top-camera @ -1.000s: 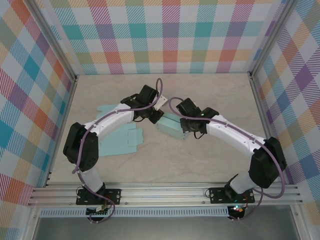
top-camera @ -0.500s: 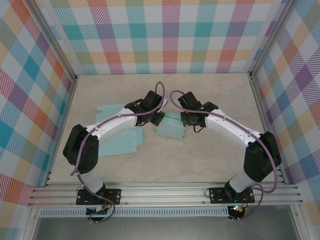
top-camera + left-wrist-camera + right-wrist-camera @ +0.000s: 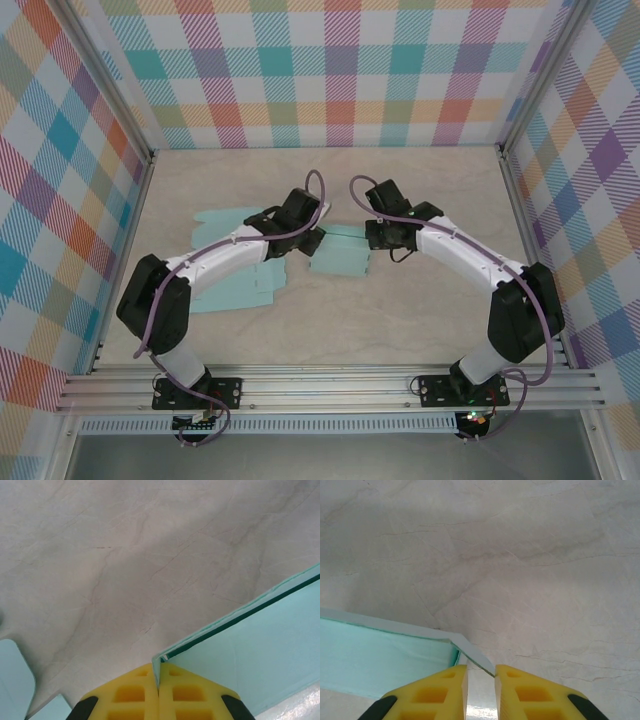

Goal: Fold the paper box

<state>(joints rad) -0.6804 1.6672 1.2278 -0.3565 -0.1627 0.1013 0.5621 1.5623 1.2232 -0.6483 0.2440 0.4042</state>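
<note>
While your left gripper [image 3: 158, 676] pinches a corner of the paper box [image 3: 340, 260] tight, your right gripper [image 3: 481, 674] stands slightly parted with a flap edge in the gap. The box lies mid-way across the table [image 3: 400, 320], between both arms.

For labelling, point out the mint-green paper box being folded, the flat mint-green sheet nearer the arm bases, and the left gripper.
Mint-green paper box [image 3: 340, 258]: top external view, its top panel.
Flat mint-green sheet [image 3: 238, 291]: top external view, its bare middle.
Left gripper [image 3: 158, 672]: left wrist view, between its yellow fingertips.
</note>
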